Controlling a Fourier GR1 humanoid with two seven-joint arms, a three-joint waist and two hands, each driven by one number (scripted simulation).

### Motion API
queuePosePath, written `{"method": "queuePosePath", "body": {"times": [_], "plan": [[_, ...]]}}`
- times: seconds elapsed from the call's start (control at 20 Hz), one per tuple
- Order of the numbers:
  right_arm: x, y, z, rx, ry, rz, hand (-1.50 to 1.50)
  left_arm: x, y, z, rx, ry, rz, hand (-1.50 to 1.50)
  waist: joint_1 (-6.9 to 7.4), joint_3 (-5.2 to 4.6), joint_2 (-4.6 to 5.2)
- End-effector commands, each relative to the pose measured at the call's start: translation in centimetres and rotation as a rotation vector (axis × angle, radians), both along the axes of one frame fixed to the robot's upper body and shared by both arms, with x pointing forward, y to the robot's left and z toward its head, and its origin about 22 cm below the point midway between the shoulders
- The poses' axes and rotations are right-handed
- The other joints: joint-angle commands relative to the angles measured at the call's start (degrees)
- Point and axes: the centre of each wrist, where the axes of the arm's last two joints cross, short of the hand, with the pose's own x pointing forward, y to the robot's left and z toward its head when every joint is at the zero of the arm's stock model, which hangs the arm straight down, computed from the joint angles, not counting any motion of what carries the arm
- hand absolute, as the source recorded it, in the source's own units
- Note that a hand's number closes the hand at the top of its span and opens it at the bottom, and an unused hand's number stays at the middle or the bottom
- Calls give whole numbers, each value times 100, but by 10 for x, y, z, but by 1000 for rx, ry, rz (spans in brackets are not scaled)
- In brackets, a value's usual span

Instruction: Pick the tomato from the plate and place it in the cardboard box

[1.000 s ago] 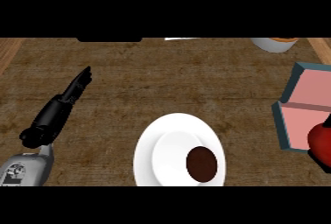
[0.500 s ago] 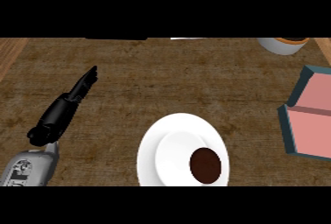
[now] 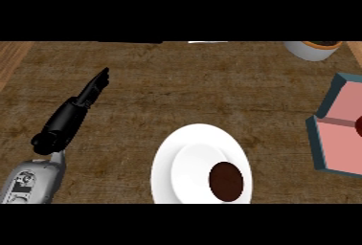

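While the left hand [image 3: 71, 119] is held with fingers straight and together, a tomato [image 3: 358, 125] is glimpsed in the box [image 3: 332, 143], well apart from it.

The red tomato [image 3: 359, 125] that showed at the view's right edge over the lower part of the box 1 s ago, and was out of sight half a second ago, now shows as a small red sliver at the right edge over the pink inside of the cardboard box [image 3: 338, 129]. The left hand [image 3: 79, 109] appears a little higher and further right in the view, the white plate [image 3: 185, 162] only further right.
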Motion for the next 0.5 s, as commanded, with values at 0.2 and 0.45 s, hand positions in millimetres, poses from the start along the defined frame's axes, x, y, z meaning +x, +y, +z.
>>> {"method": "queuePosePath", "body": {"times": [0.2, 0.45], "plan": [[21, -2, -9, 332, 5, 188, -150, -1, 4, -6, -4, 0, 30, 0, -127, -2, -43], [28, -10, -55, 896, 40, 75, -150, -1, -3, -4, -3, 4, 11, 0, -134, 12, -37]]}}
